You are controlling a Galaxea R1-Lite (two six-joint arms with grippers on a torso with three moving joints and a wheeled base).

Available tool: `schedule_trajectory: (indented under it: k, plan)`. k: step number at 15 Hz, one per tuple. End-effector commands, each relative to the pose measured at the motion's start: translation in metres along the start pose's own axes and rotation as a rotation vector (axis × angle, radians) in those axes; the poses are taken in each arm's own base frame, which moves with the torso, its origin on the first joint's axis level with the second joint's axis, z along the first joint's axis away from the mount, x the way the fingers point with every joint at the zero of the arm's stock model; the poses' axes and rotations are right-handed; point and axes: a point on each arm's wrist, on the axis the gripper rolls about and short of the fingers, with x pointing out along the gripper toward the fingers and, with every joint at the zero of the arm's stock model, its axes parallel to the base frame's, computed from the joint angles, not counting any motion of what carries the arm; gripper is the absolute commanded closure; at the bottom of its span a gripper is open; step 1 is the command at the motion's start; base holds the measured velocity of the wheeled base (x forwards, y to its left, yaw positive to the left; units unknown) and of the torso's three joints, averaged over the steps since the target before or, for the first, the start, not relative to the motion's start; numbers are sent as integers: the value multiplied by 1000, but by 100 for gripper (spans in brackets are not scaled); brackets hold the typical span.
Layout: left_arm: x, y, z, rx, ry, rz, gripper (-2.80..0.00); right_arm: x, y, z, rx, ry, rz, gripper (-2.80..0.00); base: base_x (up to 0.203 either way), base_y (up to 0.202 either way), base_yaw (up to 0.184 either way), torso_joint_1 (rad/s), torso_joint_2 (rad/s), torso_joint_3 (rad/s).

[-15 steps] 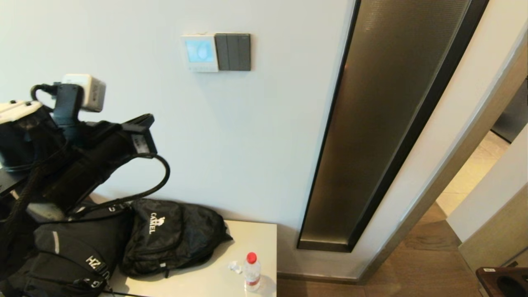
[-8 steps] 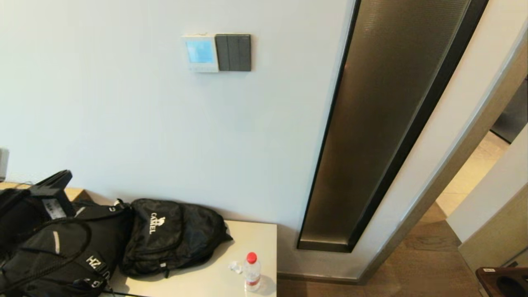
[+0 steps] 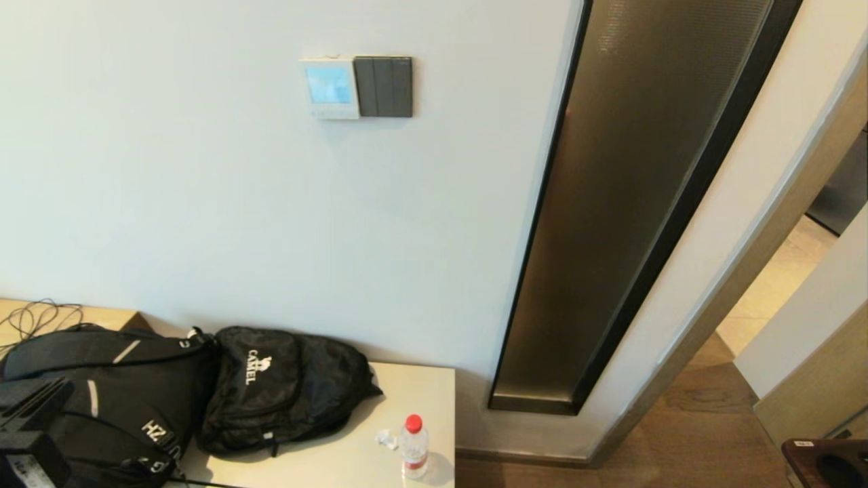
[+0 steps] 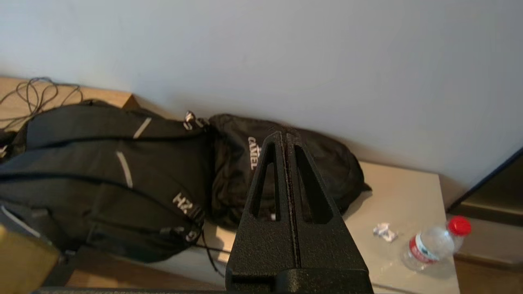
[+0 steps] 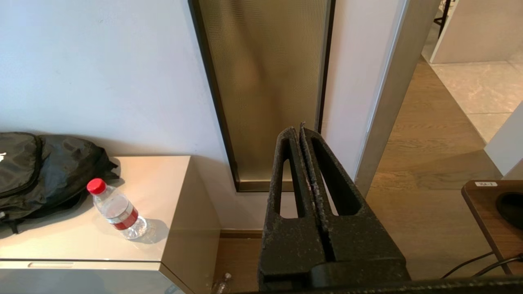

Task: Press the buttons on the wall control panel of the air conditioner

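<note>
The air conditioner's wall control panel (image 3: 329, 87) is a white box with a lit blue screen, high on the white wall. My left gripper (image 3: 47, 396) is low at the bottom left edge of the head view, over the black backpacks and far below the panel. In the left wrist view the left gripper (image 4: 284, 136) is shut and empty, pointing at the bags and the wall's base. My right gripper (image 5: 297, 131) is shut and empty, out of the head view, pointing at the gold wall panel's lower end.
A dark grey switch plate (image 3: 384, 86) touches the panel's right side. Two black backpacks (image 3: 285, 386) and a red-capped water bottle (image 3: 413, 447) lie on a beige cabinet (image 3: 420, 379). A tall gold-brown panel (image 3: 630, 190) and a doorway are to the right.
My left arm has dropped from mid-height at the left, below the panel, down to the bottom left corner over the backpacks. The panel's screen stays lit.
</note>
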Motion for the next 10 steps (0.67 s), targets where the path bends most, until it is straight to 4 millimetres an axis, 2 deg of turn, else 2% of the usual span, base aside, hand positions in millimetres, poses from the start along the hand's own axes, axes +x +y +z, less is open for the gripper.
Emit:
schedule_trajectory:
  k: [1, 5, 10]
  plan:
    - [-35, 3, -7, 0, -11, -1, 0, 0, 0, 0, 0, 1, 0, 0, 0, 0, 0, 0, 0, 0]
    - [-66, 5, -25, 8, 69, -12, 0, 0, 0, 0, 0, 1, 2, 0, 0, 0, 0, 0, 0, 0]
    - [-70, 5, -47, 10, 95, -10, 0, 0, 0, 0, 0, 1, 0, 0, 0, 0, 0, 0, 0, 0]
